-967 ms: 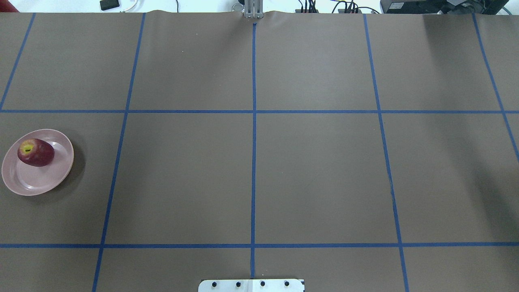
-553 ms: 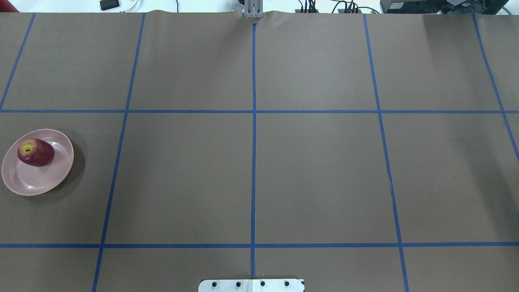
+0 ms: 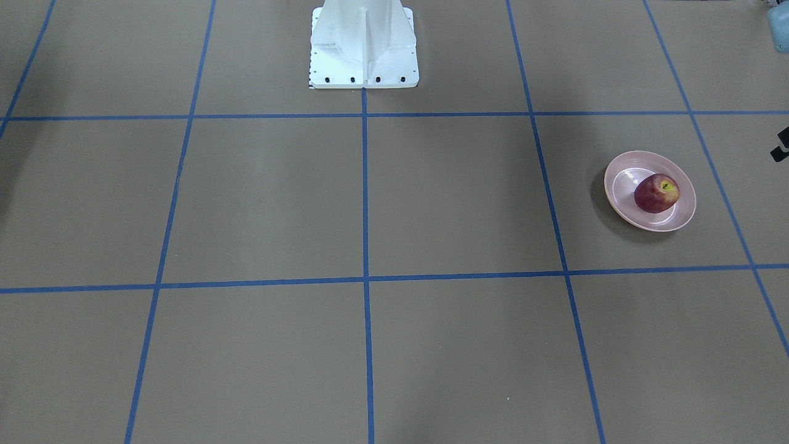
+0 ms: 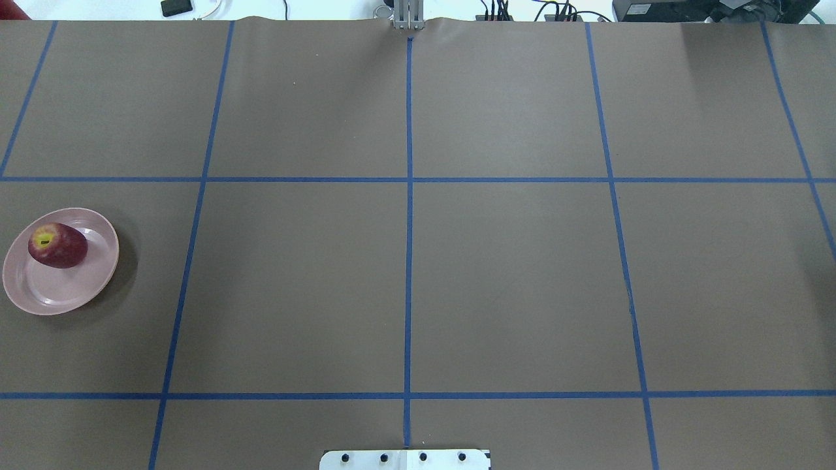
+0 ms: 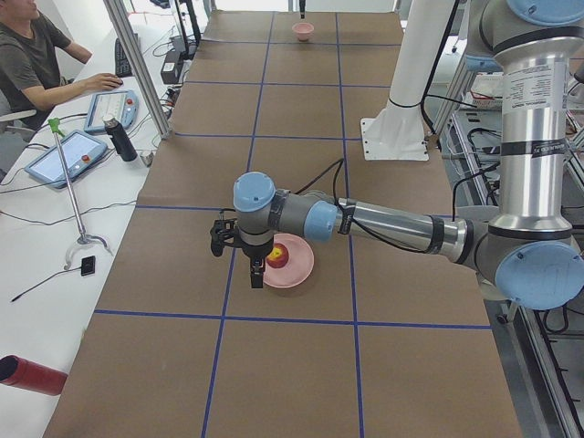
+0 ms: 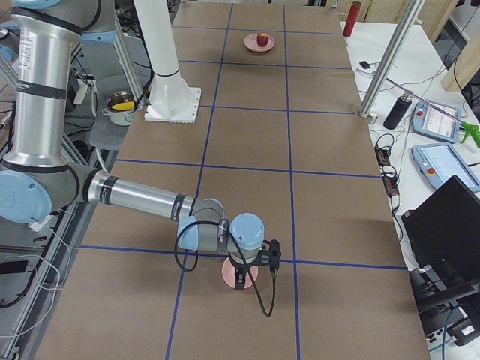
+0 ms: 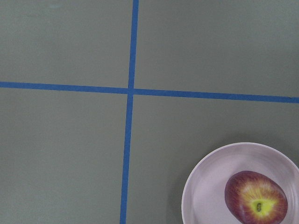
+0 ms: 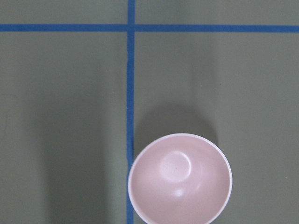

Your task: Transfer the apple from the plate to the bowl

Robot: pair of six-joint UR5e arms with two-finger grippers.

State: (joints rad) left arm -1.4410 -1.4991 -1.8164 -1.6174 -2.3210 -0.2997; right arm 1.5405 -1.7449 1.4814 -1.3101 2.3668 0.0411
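Note:
The dark red apple point(image 4: 57, 245) sits on the pale pink plate point(image 4: 62, 297) at the table's far left edge; both also show in the front view, apple point(image 3: 657, 193) on plate point(image 3: 619, 179). My left gripper point(image 5: 255, 276) hangs well above the plate's edge, beside the apple point(image 5: 276, 256); I cannot tell if it is open. The left wrist view shows the apple point(image 7: 256, 203) at lower right, with no fingers in view. The empty pink bowl point(image 8: 180, 179) stands at the table's far right end. My right gripper point(image 6: 240, 283) hovers over the bowl point(image 6: 227, 274); its state is unclear.
The white robot base point(image 3: 363, 46) stands at the table's middle near edge. Blue tape lines grid the brown table. An operator point(image 5: 41, 55) sits at a side bench with tablets and a bottle point(image 5: 119, 139). Metal posts point(image 5: 137, 64) stand along that edge.

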